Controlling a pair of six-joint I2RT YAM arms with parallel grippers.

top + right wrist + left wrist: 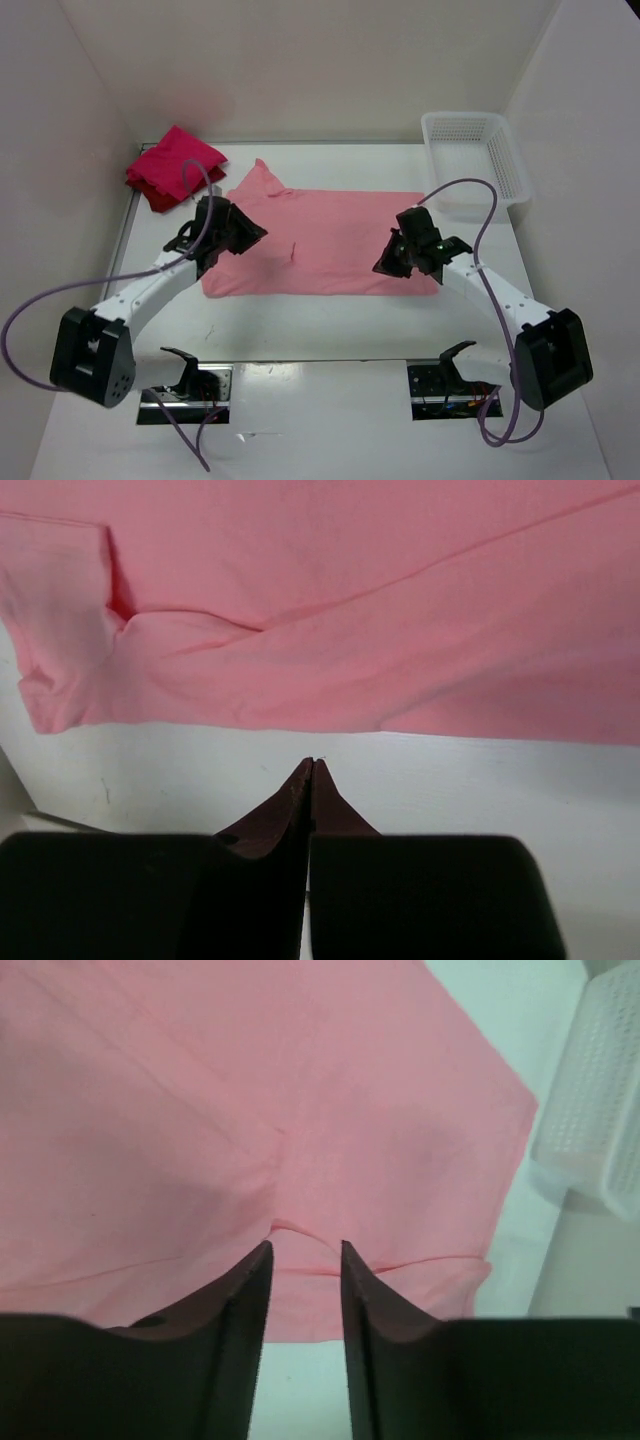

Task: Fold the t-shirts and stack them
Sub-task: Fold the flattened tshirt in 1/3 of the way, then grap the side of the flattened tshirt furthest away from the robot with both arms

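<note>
We fear our left tool (305,1248), jaws parted, could drag the wrinkle in the salmon t-shirt (200,1110) just ahead of its tips, while our right tool (311,763), clenched empty, is short of the hem ahead.

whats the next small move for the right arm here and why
Probably open the right gripper and ease it forward to the edge of the pink t-shirt: it is shut and empty over bare table, while the left gripper stands parted over the cloth.
</note>
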